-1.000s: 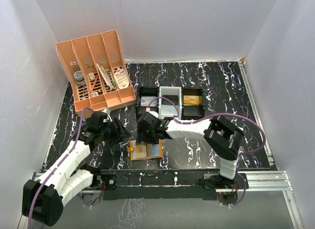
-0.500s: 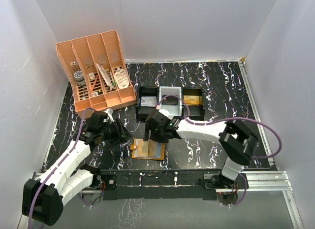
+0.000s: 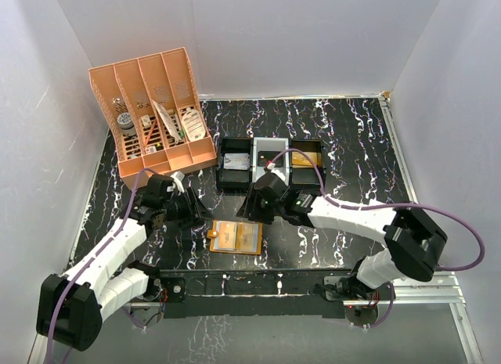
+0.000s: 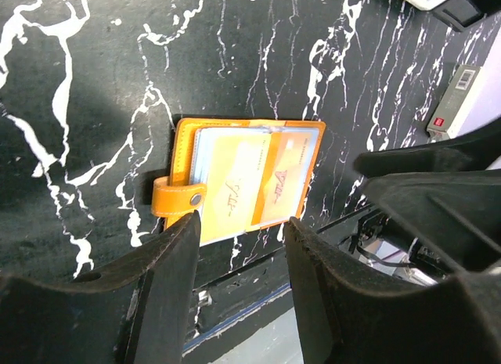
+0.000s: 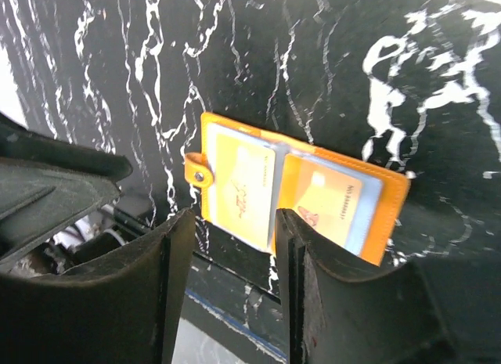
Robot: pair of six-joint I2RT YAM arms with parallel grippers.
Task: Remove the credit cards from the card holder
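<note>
Jaws on the left gripper [image 4: 241, 246] and right gripper [image 5: 232, 239] are standing partly apart, gripping nothing. Between them, the card holder [image 3: 235, 238] is lying open at near centre, credit cards [image 4: 243, 184] sitting in its pockets. Extraction is starting, I judge: both grippers hovering above it, neither touching a card

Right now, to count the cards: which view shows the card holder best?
Right wrist: the card holder lies open, both panels and printing clear. Left wrist shows it open, print fainter; top external, only small.
</note>
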